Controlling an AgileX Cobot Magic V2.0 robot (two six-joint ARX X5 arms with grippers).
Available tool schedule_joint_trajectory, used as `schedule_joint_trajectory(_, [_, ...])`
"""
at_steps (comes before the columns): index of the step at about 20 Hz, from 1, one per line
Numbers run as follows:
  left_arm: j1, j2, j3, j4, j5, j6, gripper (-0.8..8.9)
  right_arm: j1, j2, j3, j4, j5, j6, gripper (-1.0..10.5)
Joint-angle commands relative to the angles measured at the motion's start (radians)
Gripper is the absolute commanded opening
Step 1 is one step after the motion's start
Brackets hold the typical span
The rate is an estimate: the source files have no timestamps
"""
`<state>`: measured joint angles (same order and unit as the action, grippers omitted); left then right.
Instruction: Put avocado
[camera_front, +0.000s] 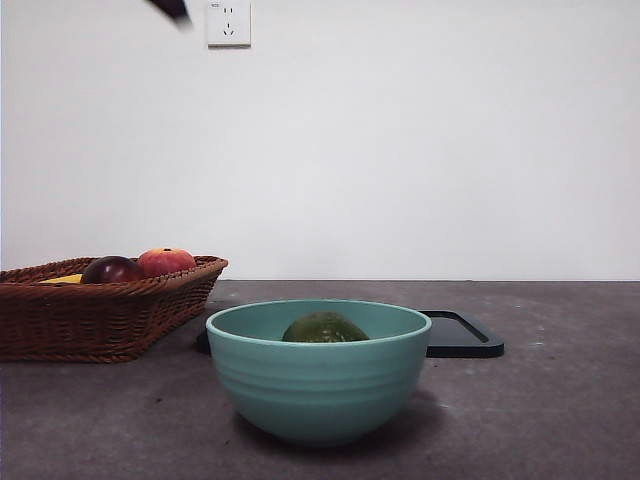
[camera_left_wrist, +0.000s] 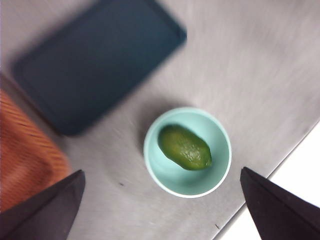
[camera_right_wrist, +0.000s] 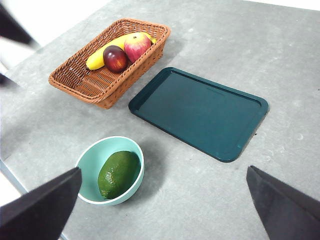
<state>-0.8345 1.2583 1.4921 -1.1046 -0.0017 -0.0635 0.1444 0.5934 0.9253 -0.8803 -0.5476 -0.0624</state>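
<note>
Teal bowl (camera_front: 318, 372) on the worktop (camera_front: 540, 420) holds the avocado (camera_front: 324, 328); both grippers' fingers are held apart, empty, high; left gripper (camera_left_wrist: 160, 210) should be lifted clear.

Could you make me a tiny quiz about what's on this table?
1. True or false: the dull dark-green oval avocado lies inside the teal round bowl.
2. Which holds the yellow banana: A) the dark flat rectangular tray, B) the brown woven wicker basket, C) the bowl?
3. Fill in: the left tool hangs above the ____, jaws open.

Key: 1 true; 2 B; 3 bowl.
</note>
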Motion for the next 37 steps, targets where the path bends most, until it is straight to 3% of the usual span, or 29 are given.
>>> schedule_joint_trajectory(1, [-0.003,-0.107,0.014,-0.014,-0.003,0.067,4.99,0.004,0.006,0.019,0.005,-0.002,0.013,5.6])
schedule_joint_trajectory(6, [-0.001,-0.356,-0.021,-0.088,-0.003,0.094,4.99,0.004,0.006,0.019,0.004,-0.003,0.049,5.6])
schedule_joint_trajectory(17, [-0.001,-0.795,-0.397,-0.012,-0.004,-0.056,4.99,0.005,0.042,0.019,0.003,-0.003,0.081,5.6])
schedule_joint_trajectory(19, [-0.002,-0.828,-0.422,-0.002,-0.004,-0.057,4.99,0.029,0.071,0.019,0.003,-0.010,0.084,5.6])
schedule_joint_trajectory(23, [-0.002,-0.845,-0.420,0.005,-0.003,-0.057,4.99,0.141,0.174,0.019,0.048,0.008,0.180,5.3])
schedule_joint_trajectory(26, [-0.002,-0.845,-0.420,0.004,-0.003,-0.057,4.99,0.262,0.291,0.019,0.122,0.059,0.223,5.3])
schedule_joint_trajectory(30, [-0.002,-0.845,-0.420,0.004,-0.003,-0.058,4.99,0.423,0.499,0.054,0.160,0.211,0.248,5.3])
schedule_joint_trajectory(33, [-0.002,-0.845,-0.420,0.004,-0.003,-0.057,4.99,0.495,0.678,0.124,0.125,0.327,0.256,5.3])
schedule_joint_trajectory(37, [-0.002,-0.845,-0.420,0.004,-0.003,-0.057,4.99,0.544,0.887,0.225,0.072,0.410,0.231,5.3])
